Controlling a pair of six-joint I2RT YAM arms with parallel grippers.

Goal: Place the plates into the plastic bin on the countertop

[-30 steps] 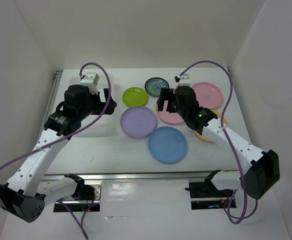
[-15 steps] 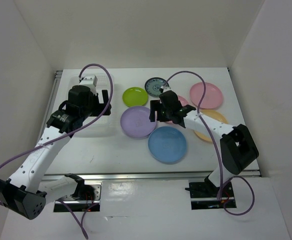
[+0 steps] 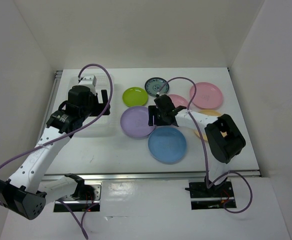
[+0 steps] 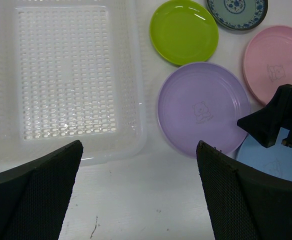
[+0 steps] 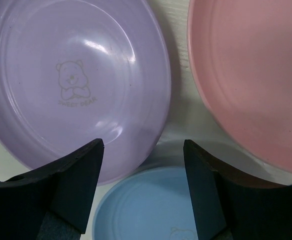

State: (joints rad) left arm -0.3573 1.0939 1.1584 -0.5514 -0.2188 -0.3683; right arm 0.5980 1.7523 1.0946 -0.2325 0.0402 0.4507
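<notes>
The plastic bin [image 3: 104,128] stands at the left, empty in the left wrist view [image 4: 66,75]. My left gripper [image 3: 105,98] is open and empty above the bin's right side [image 4: 141,200]. My right gripper [image 3: 153,115] is open and empty, low over the gap where the lavender plate [image 3: 135,123], the blue plate [image 3: 167,146] and a pink plate [image 3: 179,101] meet. The right wrist view [image 5: 143,150] shows lavender [image 5: 76,85], pink [image 5: 256,75] and blue [image 5: 146,205] plates below the fingers. The lime green plate [image 3: 135,96], teal patterned plate [image 3: 156,85], second pink plate [image 3: 206,95] and orange-yellow plate [image 3: 213,114] lie on the countertop [image 3: 116,150].
White walls close the countertop at left, back and right. A metal rail [image 3: 151,175] runs along the front edge. The right arm [image 3: 221,137] is folded over the orange-yellow plate. A purple cable [image 3: 103,75] loops over the bin.
My right arm has folded in and swung left, carrying its gripper from above the pink plate down to the lavender and blue plates' edges. The left arm has barely moved.
</notes>
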